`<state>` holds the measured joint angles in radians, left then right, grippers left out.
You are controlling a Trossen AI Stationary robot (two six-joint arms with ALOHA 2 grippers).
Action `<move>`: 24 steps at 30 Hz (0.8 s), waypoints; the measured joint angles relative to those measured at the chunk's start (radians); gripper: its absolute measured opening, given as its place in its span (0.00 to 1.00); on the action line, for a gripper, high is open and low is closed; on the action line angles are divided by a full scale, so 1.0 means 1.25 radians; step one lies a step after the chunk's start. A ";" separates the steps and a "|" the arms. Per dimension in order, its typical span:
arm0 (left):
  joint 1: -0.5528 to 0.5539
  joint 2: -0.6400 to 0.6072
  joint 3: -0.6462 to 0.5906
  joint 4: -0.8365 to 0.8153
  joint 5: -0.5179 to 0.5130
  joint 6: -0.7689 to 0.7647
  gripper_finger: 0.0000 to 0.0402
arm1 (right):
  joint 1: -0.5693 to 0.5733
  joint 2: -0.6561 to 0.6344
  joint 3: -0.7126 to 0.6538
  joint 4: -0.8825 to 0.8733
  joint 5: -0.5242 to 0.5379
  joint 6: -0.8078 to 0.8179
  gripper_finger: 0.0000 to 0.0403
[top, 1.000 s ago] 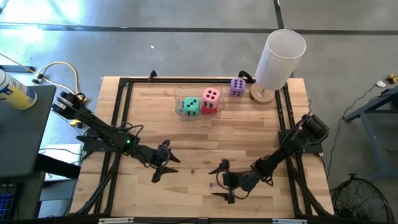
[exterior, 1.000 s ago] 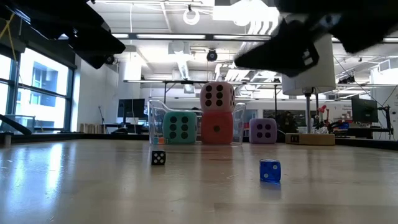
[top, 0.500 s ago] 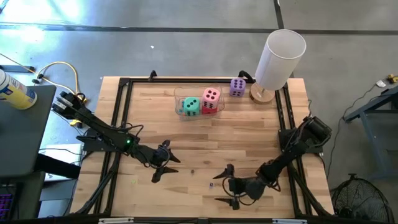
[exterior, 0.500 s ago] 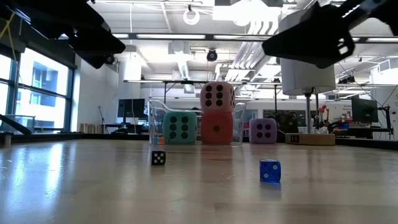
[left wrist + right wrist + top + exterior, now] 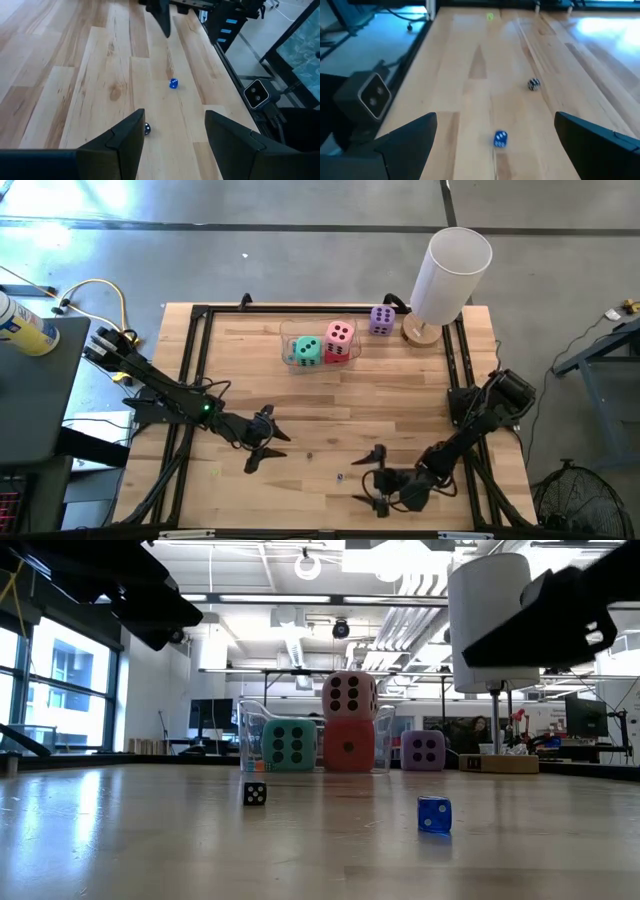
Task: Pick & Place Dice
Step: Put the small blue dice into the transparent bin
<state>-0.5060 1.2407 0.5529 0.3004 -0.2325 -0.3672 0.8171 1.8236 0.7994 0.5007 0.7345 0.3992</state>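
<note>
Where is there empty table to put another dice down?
Bare wood lies left of the clear box, and in the wide middle strip between the box and the two grippers. It is crowded at the back, where the teal die, red die, pink die, purple die and white cylinder gather.

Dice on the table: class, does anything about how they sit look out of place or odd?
The pink die is stacked on the red die in the clear container beside the teal die. The purple die sits outside it.
</note>
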 joint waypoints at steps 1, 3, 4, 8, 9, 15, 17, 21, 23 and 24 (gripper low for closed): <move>0.000 0.000 0.000 0.000 0.000 0.000 0.50 | -0.001 0.000 0.000 -0.013 0.000 0.014 0.98; -0.004 0.000 0.000 0.000 -0.001 0.000 0.50 | -0.006 0.000 0.000 -0.034 -0.002 0.036 0.98; -0.006 0.000 0.000 0.000 -0.001 0.000 0.50 | -0.006 0.000 0.000 -0.037 -0.003 0.037 0.98; -0.015 0.000 0.000 0.000 -0.001 0.000 0.50 | -0.006 0.000 0.000 -0.043 -0.007 0.027 0.98; -0.016 0.000 0.000 0.000 -0.001 0.000 0.50 | -0.006 0.000 0.000 -0.046 -0.007 0.027 0.98; -0.017 0.000 0.000 0.000 -0.001 -0.007 0.50 | -0.006 0.053 0.000 -0.030 -0.027 0.039 0.98; -0.018 0.000 0.000 0.000 0.000 -0.021 0.50 | -0.007 0.091 0.000 0.003 -0.022 0.039 0.98; -0.018 0.000 0.000 0.000 0.001 -0.025 0.50 | -0.021 0.147 0.000 0.057 0.017 0.037 0.98; -0.018 0.000 0.000 0.000 0.001 -0.025 0.50 | -0.035 0.156 0.000 0.059 0.016 0.039 0.98; -0.019 0.000 0.000 0.000 0.001 -0.025 0.50 | -0.042 0.160 0.000 0.058 0.014 0.045 0.98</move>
<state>-0.5293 1.2407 0.5529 0.3001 -0.2317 -0.3988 0.7643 2.0241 0.7998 0.5728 0.7523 0.4555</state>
